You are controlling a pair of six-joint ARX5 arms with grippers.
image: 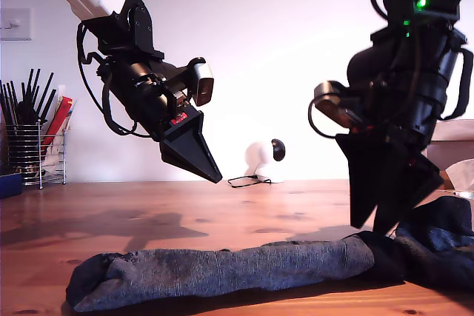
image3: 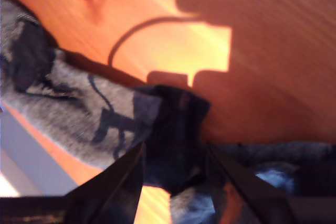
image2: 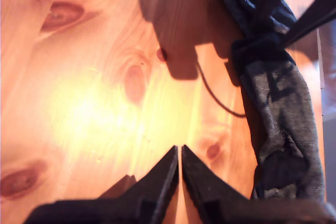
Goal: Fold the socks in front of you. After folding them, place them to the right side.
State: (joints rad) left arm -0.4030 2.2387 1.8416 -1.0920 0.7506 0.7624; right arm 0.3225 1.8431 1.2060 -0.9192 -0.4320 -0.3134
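Knotty pine counter [image: 244, 212] under warm light against a plain white wall, with a wire utensil rack [image: 33, 149] of dark sticks at the exterior view's left and a black cable [image: 248, 180] trailing at the counter's back edge. The socks [image: 222, 271] lie stretched along the counter's front edge, dark cuff toward the exterior view's right. My first claw [image: 213, 175] hangs clenched and empty above the counter behind the socks; my second claw [image: 374, 229] is spread around that dark cuff [image3: 176, 129], tips at the fabric.

Home room: pine table [image: 222, 212], utensil rack [image: 33, 149].
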